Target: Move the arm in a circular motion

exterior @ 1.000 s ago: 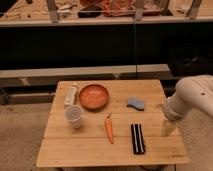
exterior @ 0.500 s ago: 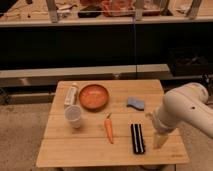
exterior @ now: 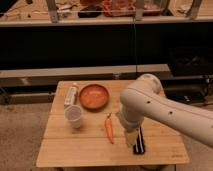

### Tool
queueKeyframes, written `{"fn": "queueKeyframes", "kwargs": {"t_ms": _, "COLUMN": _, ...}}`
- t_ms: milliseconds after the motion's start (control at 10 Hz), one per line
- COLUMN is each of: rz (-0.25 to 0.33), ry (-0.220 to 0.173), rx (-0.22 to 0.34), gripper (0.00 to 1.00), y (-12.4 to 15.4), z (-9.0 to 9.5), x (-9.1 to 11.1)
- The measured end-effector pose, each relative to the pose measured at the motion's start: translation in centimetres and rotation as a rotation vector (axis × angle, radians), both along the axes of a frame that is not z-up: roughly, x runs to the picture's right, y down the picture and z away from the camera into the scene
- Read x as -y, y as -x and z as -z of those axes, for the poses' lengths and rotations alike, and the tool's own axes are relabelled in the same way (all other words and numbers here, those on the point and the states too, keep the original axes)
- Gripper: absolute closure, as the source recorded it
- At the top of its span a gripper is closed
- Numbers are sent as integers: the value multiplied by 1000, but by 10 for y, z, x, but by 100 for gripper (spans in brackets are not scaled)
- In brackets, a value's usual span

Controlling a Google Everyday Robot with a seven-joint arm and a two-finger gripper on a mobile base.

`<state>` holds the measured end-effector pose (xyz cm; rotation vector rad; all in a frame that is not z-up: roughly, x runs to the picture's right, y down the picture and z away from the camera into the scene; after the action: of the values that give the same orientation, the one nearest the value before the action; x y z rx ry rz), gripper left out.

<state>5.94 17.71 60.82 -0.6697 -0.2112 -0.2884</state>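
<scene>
Since the job is only tracing a circle, the arm (exterior: pixel 150 107) hangs over the table (exterior: pixel 75 150) carrying nothing obvious. Its gripper (exterior: pixel 131 136) points down beside the carrot (exterior: pixel 109 129), and honestly whether it's closed isn't clear.

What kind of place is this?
Probably a robot test lab: a white arm reaches over a wooden table laid with a bowl, cup and carrot, its gripper high near the carrot; cluttered shelving stands behind.

Wooden table (exterior: pixel 75 150), dark shelving (exterior: pixel 60 45) behind, speckled floor (exterior: pixel 20 140).
</scene>
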Motion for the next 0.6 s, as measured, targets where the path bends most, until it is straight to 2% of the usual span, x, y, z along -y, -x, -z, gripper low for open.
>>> {"fn": "queueKeyframes", "kwargs": {"t_ms": 200, "rz": 88, "ry": -6, "rx": 46, "gripper": 20, "y": 40, "z": -1, "x": 18}}
{"fn": "queueKeyframes", "kwargs": {"t_ms": 400, "rz": 151, "ry": -21, "rx": 83, "gripper": 20, "y": 62, "z": -17, "x": 52}}
{"fn": "queueKeyframes", "kwargs": {"t_ms": 600, "rz": 187, "ry": -28, "rx": 129, "gripper": 20, "y": 84, "z": -35, "x": 82}}
